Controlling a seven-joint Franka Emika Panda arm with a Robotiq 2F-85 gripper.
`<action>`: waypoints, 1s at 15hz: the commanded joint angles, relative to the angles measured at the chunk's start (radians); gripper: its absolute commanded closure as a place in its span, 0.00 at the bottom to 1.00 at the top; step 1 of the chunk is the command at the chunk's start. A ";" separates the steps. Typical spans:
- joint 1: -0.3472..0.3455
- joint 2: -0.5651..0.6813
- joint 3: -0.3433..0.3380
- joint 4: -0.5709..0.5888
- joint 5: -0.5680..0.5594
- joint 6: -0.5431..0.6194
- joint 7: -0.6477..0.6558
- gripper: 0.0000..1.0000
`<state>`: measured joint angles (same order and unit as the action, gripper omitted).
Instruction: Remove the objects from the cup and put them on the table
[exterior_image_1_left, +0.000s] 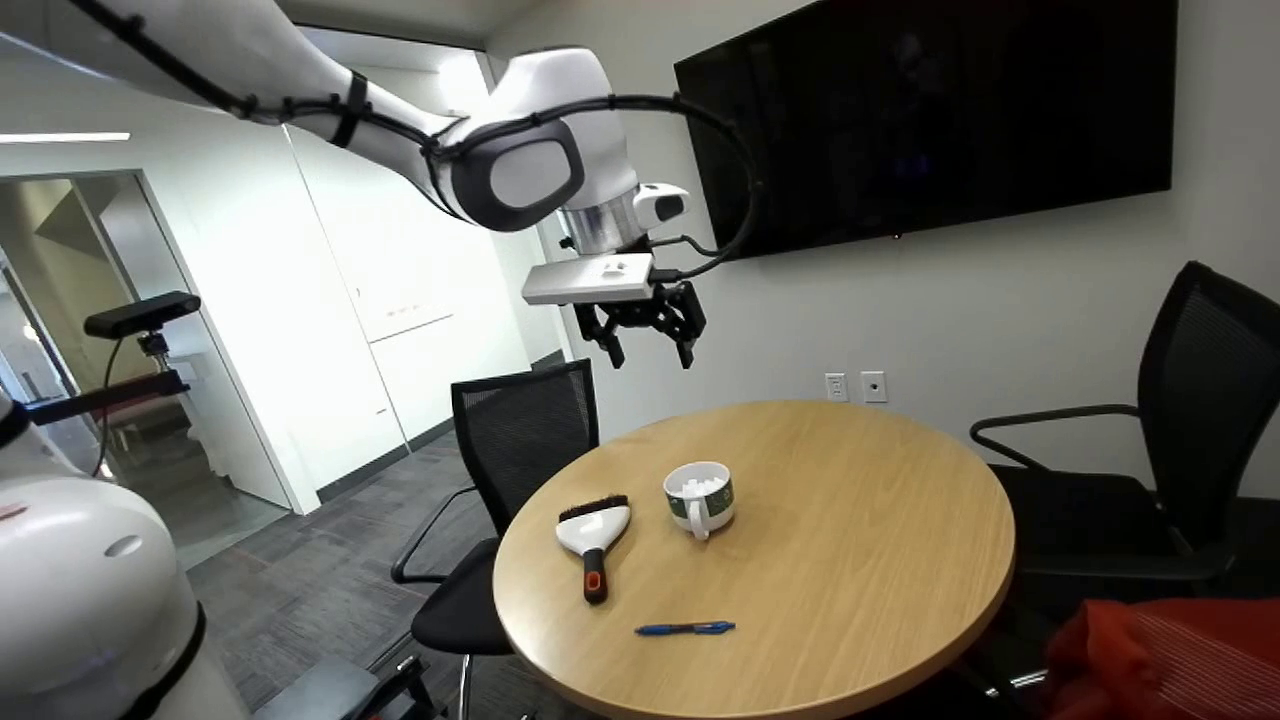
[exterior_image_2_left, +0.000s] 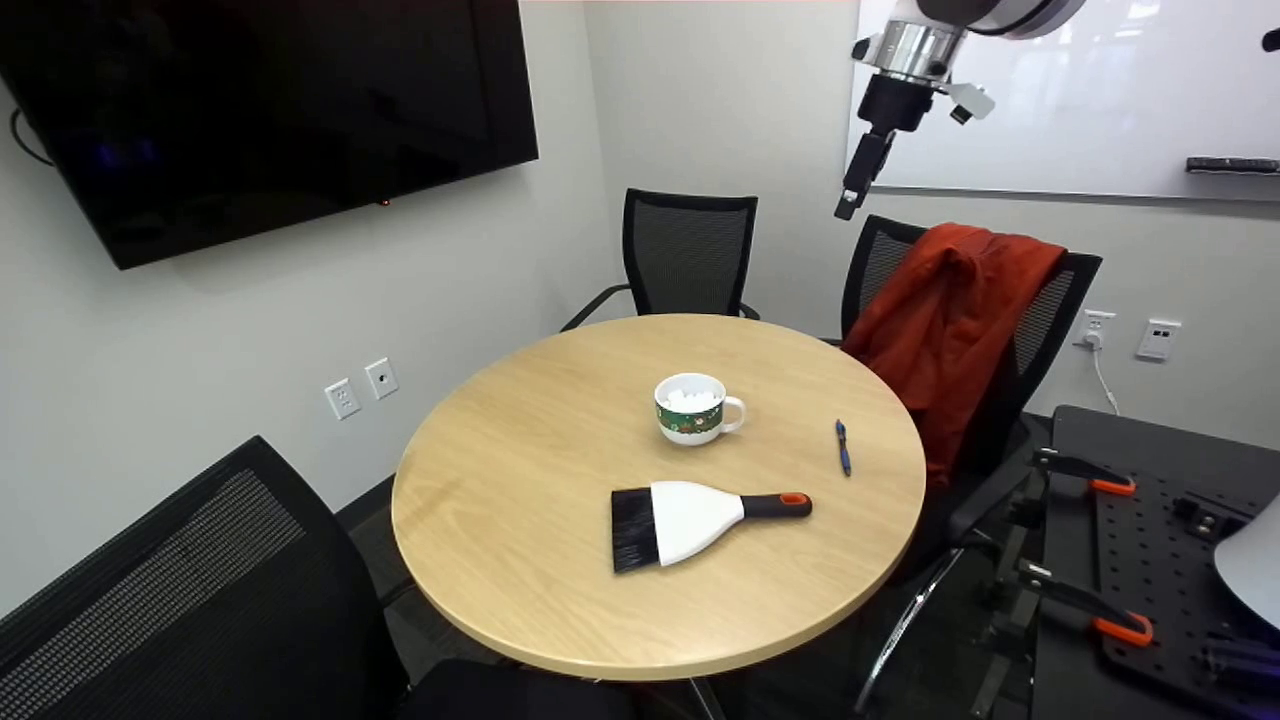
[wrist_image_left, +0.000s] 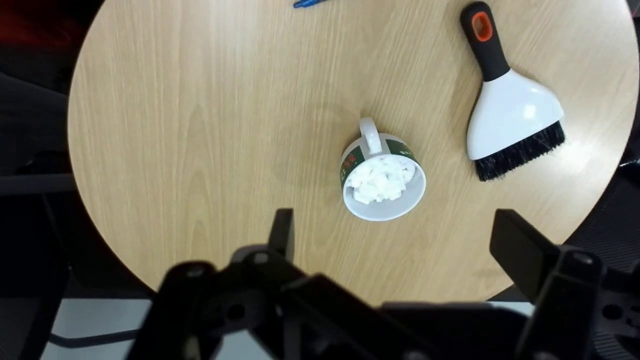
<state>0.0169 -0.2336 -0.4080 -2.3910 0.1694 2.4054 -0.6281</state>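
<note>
The cup is white with a green patterned band and a handle. It stands upright on the round tan table (exterior_image_1_left: 860, 560), in both exterior views (exterior_image_1_left: 716, 508) (exterior_image_2_left: 690, 424) and in the wrist view (wrist_image_left: 387, 207). The objects, a heap of small white pieces, lie inside the cup (wrist_image_left: 381, 180); they also show in both exterior views (exterior_image_1_left: 698, 487) (exterior_image_2_left: 692, 401). My gripper (exterior_image_1_left: 651, 358) is open and empty, high above the table and apart from the cup. In the wrist view the cup lies just beyond the gap between my fingers (wrist_image_left: 393, 227).
A white brush with black bristles (exterior_image_2_left: 695, 520) lies near the cup. A blue pen (exterior_image_1_left: 685, 628) lies near the table edge. Black chairs (exterior_image_2_left: 690, 250) surround the table, one with a red jacket (exterior_image_2_left: 950, 330). A large screen (exterior_image_1_left: 940, 120) hangs on the wall.
</note>
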 joint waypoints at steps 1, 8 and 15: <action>-0.016 0.213 0.015 0.151 0.152 0.006 -0.172 0.00; -0.105 0.188 0.107 0.115 0.137 0.004 -0.148 0.00; -0.141 0.433 0.191 0.272 0.113 0.144 -0.207 0.00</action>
<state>-0.0886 0.0558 -0.2677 -2.2224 0.2926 2.4803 -0.8034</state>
